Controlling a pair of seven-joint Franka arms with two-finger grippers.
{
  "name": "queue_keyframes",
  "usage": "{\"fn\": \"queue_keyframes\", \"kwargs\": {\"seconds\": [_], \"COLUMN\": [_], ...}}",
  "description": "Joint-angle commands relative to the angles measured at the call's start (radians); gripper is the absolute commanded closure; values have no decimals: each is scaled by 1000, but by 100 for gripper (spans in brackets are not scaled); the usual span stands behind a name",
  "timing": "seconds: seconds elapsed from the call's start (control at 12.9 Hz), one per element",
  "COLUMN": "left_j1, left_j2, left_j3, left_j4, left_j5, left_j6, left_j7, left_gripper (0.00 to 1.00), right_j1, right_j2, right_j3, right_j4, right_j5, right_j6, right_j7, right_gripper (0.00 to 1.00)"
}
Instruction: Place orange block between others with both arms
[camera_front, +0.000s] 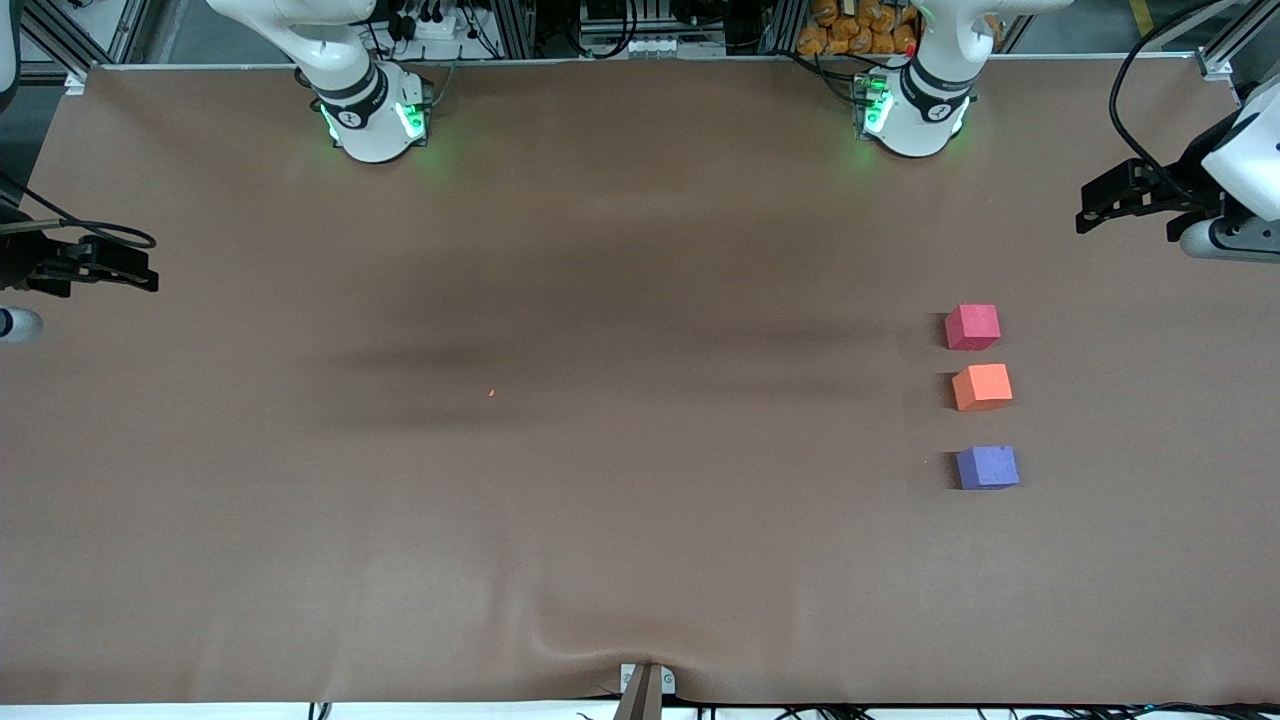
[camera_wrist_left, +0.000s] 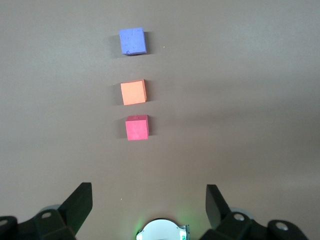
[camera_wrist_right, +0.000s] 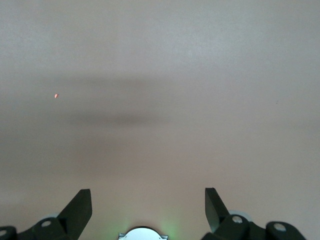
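Toward the left arm's end of the bench, orange block (camera_front: 982, 387) sits between red cube (camera_front: 972, 327) and purple cube (camera_front: 987, 467), so placement looks done; left end effector (camera_wrist_left: 148, 200) and right end effector (camera_wrist_right: 148, 200) both spread apart, empty, parked over opposite bench ends.

Readable text: none
Blocks: no print visible
Arm bases: small round marks, unreadable
Table: no labels or numbers visible

White arms (camera_front: 350, 90), black bands, green-lit bases.
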Motion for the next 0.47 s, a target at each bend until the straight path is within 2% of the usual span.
{"fn": "queue_keyframes", "kwargs": {"seconds": [0.0,0.39], "left_j1": [6,6], "left_j2": [1,0], "left_j3": [-2,-1], "left_j4": [5,8], "left_j5": [8,5], "left_j6": [4,-1], "left_j7": [-15,-17], "left_gripper": [0,0], "right_j1": [-5,-5], "right_j2": [-6,-6], "right_j3": [8,8], "right_j4": [12,12], "right_j5": [-3,-3], "right_j6": [-16,-16], "right_j7": [1,1], "right_gripper": [0,0]}}
